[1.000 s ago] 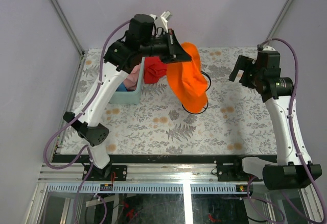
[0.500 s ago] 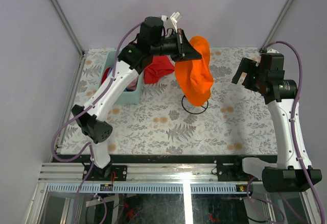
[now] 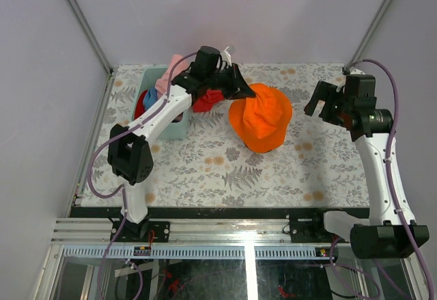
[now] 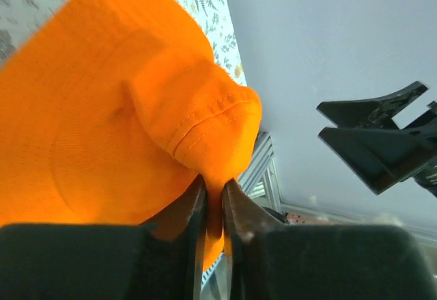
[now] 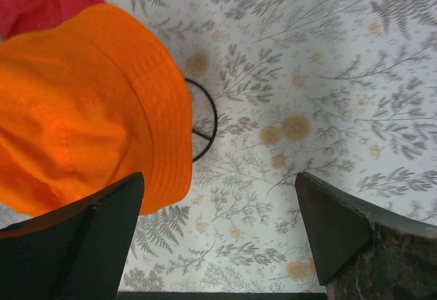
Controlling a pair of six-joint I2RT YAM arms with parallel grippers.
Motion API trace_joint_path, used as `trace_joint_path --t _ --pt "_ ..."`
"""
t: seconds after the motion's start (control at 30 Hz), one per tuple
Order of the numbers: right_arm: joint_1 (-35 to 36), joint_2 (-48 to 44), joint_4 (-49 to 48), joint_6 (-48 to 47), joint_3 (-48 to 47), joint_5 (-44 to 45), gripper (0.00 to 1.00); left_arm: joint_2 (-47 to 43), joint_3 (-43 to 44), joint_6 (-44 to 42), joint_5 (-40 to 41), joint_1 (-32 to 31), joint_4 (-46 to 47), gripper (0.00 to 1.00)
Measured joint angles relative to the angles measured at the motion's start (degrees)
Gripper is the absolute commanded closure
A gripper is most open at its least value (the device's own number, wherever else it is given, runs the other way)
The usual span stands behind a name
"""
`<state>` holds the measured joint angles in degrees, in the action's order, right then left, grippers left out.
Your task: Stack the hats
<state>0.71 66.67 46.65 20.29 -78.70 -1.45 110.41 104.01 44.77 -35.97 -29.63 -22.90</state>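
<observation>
The orange hat (image 3: pixel 261 117) sits crown-up over the black wire stand (image 5: pixel 208 119), whose ring shows only at the hat's edge. My left gripper (image 3: pixel 251 93) is at the hat's back-left brim. In the left wrist view the left gripper (image 4: pixel 213 184) is shut, with a fold of the orange hat (image 4: pixel 116 108) pinched between its jaws. My right gripper (image 3: pixel 319 100) hovers to the right of the hat. In its own view the right gripper (image 5: pixel 218 225) is wide open and holds nothing, with the orange hat (image 5: pixel 75 102) at its left. A pink hat (image 3: pixel 171 74) and a blue hat (image 3: pixel 149 99) are at the bin.
A teal bin (image 3: pixel 175 130) stands at the back left of the patterned table, with pink, blue and red fabric in it. A red fabric piece (image 3: pixel 210 99) lies between the bin and the orange hat, under my left arm. Metal frame posts rise at the back corners.
The left arm swung down. The orange hat, which hung long from the gripper, now rests spread over the stand. The right arm barely moved.
</observation>
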Motion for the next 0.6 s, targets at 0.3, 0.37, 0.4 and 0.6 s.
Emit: trace_joint_path --t 0.3,0.37,0.4,0.6 --pt "-0.7 -0.2 -9.4 0.4 10.0 -17.2 0.01 -0.6 -1.2 1.2 0.0 5.1 6.9 0.47" --pt "-1.3 0.5 -11.4 0.7 10.9 -20.9 0.01 -1.3 -2.0 1.6 0.0 6.3 7.9 0.44" --pt "-1.8 1.1 -12.5 0.8 11.1 -22.9 0.01 -2.1 -3.0 1.7 0.0 7.1 8.6 0.43" --pt "-5.5 5.4 -20.9 1.9 12.9 -33.9 0.01 -13.5 -22.2 2.5 1.4 11.4 15.8 0.44"
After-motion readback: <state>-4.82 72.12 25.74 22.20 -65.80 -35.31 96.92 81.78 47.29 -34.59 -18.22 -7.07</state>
